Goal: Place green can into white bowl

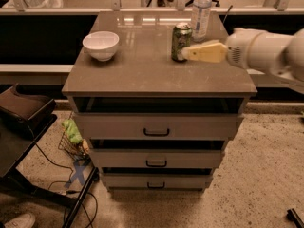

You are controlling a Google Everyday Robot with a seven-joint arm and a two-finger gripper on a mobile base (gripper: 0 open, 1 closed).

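The green can [180,38] stands upright on the grey cabinet top [142,75], right of centre towards the back. The white bowl [100,44] sits on the same top at the left, empty. My gripper [188,54] reaches in from the right on a white arm [266,53]. Its pale yellow tip is level with the can's top, right at the can's right side. I cannot tell whether it touches the can.
A clear plastic bottle [201,12] stands just behind and right of the can. The cabinet has three drawers [156,132] below. A dark chair [23,113] and cables lie on the floor at the left. A rail runs behind the cabinet.
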